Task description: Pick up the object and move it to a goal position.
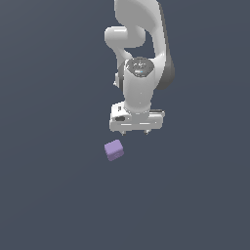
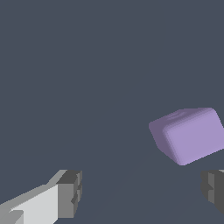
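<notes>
In the exterior view we see one white arm (image 1: 141, 58) above a dark floor (image 1: 49, 195), and one lavender cube (image 1: 114, 150) at about seven o'clock from the gripper (image 1: 135, 132), near but apart. The wrist view shows us two grey fingertips (image 2: 70, 192) spread wide, nothing between them; the cube (image 2: 190, 135) lies clear of both.
</notes>
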`<control>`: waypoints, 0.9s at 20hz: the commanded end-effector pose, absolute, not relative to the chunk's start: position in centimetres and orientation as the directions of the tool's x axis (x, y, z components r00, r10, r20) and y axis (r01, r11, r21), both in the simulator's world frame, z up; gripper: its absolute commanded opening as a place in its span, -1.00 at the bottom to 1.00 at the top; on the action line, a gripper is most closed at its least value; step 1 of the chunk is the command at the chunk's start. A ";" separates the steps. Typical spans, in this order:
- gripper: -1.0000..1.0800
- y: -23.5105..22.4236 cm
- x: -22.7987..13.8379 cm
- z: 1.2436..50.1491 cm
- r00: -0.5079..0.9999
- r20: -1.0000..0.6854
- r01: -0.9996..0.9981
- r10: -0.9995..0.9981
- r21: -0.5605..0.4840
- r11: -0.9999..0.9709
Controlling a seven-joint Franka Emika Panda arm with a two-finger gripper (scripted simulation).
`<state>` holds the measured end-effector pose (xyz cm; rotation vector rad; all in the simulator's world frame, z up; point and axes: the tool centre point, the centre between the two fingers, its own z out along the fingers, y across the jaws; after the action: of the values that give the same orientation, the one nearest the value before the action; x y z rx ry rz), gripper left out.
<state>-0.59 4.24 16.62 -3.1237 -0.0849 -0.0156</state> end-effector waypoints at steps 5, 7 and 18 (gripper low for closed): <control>0.92 4.7 -0.6 17.0 0.998 0.012 0.060 0.060 -0.016 -0.998; 0.92 5.3 -0.6 17.5 0.998 0.013 0.068 0.068 -0.016 -0.998; 0.92 5.6 -0.5 17.7 0.999 0.013 0.051 0.051 -0.017 -0.999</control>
<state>-0.53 5.72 17.78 -3.1233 -0.0962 -0.0208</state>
